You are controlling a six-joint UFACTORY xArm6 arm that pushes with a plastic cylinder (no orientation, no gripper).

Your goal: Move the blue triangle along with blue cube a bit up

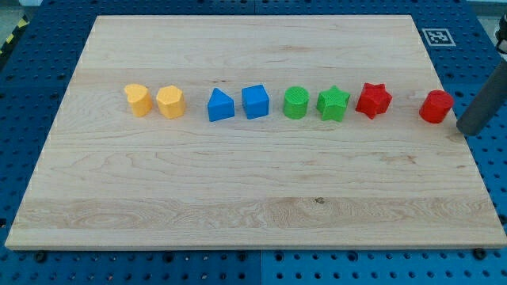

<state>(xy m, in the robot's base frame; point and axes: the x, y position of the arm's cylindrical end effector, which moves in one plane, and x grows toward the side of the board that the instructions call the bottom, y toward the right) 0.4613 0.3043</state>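
The blue triangle (220, 105) and the blue cube (255, 101) sit side by side, just apart, a little left of the frame's centre, in a row of eight blocks that runs across the upper half of the wooden board (238, 198). To their left stand two yellow blocks (138, 100) (170, 102); to their right come a green cylinder (296, 103), a green star (333, 104), a red star (373, 100) and, further off, a red cylinder (436, 106). Both blue pieces look like small, rigid plastic shapes, probably light and likely to slide easily on the smooth wood, so an off-centre shove could spin them rather than carry them straight. The arm has no pincer to open or close, only a dark rod, so nothing can be grasped; the blocks must be nudged from their lower faces, the ones toward the frame's bottom, and the cube's flat face seems the safer contact than the triangle's sloped sides. The rod's tip (464, 129) rests at the right edge of the frame, just right of the red cylinder and well apart from the blue pair, with four blocks lying between.
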